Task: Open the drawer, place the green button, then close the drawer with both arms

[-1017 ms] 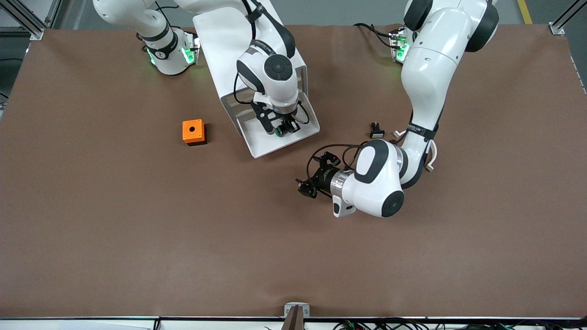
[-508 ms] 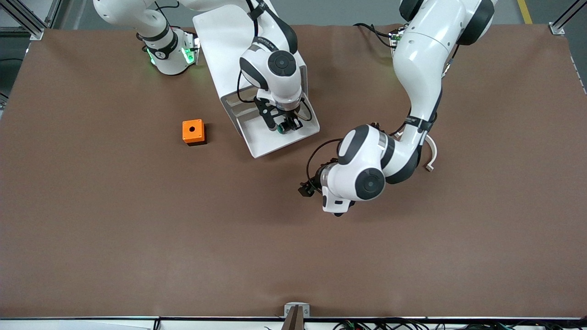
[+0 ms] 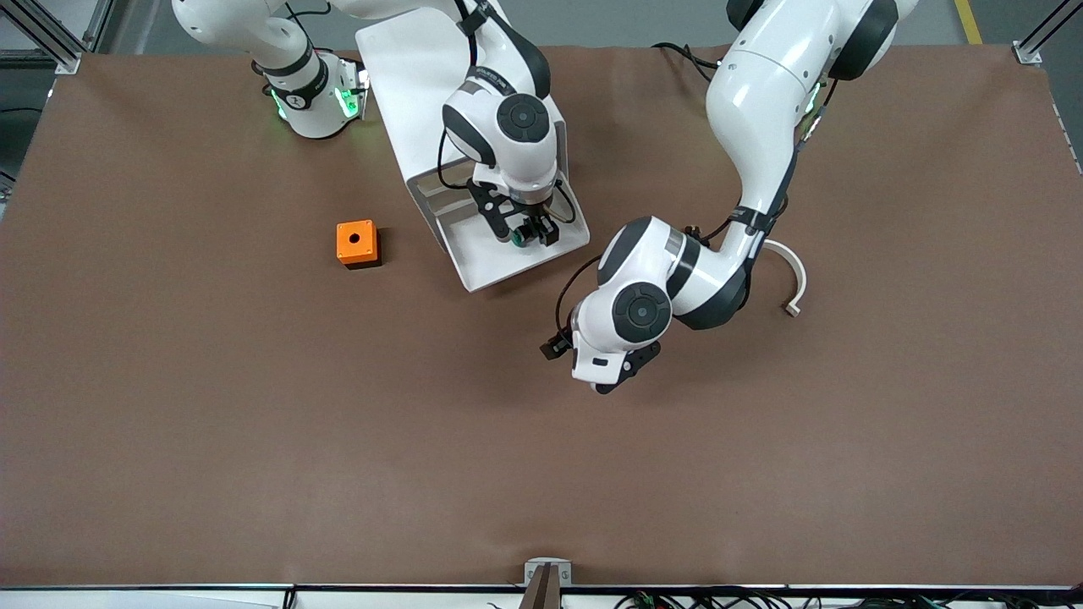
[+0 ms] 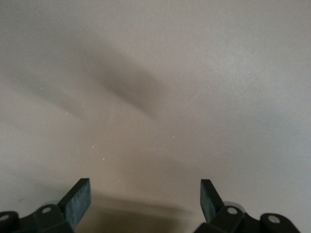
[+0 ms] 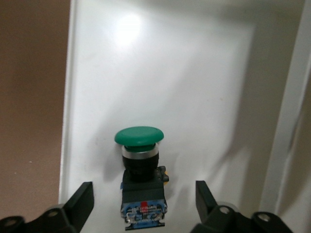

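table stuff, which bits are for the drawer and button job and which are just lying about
For the job:
- open shallow white drawer
- small green-capped button lying in it
- right gripper, open over the button
- left gripper, open over bare table

Lying about:
- orange cube with black hole
- curved white strip

Brown table [image 3: 211, 440], grey floor [image 3: 634, 21]

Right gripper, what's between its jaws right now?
The green button, lying in the open drawer, between the right gripper's open jaws, per the right wrist view.

Orange cube [image 3: 356, 243] on brown table [image 3: 254, 423]
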Motion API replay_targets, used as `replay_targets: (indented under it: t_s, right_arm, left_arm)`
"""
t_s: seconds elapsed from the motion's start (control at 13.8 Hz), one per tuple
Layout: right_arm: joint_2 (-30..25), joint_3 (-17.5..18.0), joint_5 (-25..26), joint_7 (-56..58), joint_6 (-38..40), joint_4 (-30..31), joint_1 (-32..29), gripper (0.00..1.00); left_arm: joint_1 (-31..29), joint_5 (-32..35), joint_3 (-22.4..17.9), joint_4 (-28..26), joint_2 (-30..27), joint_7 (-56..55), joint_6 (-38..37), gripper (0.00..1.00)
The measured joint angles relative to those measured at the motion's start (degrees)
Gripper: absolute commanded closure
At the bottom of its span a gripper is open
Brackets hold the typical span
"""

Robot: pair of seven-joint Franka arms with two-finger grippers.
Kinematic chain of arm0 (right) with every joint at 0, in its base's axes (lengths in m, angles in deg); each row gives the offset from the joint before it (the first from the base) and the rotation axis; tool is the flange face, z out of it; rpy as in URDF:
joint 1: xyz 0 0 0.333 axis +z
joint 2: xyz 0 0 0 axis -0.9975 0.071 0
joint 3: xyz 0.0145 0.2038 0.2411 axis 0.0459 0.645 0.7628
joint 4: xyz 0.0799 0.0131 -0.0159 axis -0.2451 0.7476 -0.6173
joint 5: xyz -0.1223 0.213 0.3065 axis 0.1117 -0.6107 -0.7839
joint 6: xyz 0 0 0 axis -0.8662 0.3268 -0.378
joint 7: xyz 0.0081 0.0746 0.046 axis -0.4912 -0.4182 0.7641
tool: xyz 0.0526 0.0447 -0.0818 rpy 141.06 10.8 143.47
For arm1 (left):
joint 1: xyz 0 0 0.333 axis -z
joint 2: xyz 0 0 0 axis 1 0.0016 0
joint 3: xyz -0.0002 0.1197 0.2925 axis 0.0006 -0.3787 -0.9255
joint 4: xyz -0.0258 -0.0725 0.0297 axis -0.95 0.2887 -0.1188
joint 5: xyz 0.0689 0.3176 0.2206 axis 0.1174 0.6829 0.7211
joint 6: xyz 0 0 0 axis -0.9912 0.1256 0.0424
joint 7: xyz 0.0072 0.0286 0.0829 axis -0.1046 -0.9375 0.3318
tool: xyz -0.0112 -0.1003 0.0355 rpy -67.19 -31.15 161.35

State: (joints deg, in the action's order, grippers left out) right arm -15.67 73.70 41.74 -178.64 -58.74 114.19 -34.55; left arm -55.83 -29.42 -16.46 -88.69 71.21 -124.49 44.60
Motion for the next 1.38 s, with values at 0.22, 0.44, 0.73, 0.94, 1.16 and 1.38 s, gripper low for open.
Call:
replay_targets:
  t_s: [0.22,0.44,0.73,0.94,1.16,1.38]
  right_arm:
    - [-0.5,-0.5,0.0,8.6,9.0,-6.9,-3.8,0.0]
    - [-1.1,-0.8,0.0,21.1,16.1,-12.4,-10.0,0.0]
    - [-3.4,-1.2,0.1,44.5,24.7,-17.0,-20.5,0.0]
    - [-6.6,-1.3,0.2,62.4,30.1,-17.4,-29.2,0.0]
    - [-9.2,-1.4,2.4,78.3,34.1,-17.4,-37.2,0.0]
    - [-10.3,-1.4,3.9,90.2,36.0,-17.4,-43.4,0.0]
  left_arm:
    - [0.3,1.8,0.0,-0.1,0.0,0.0,0.0,0.01]
    - [0.8,2.4,0.0,-0.2,0.0,0.0,0.3,0.01]
    - [2.6,6.3,0.0,-0.8,0.0,-1.3,2.4,0.01]
    - [4.6,6.9,0.0,-1.4,0.0,-3.7,2.9,0.01]
    - [7.2,7.0,0.0,-2.0,0.0,-4.5,2.9,0.01]
    - [10.3,7.0,0.0,-3.9,0.1,-5.2,3.0,0.01]
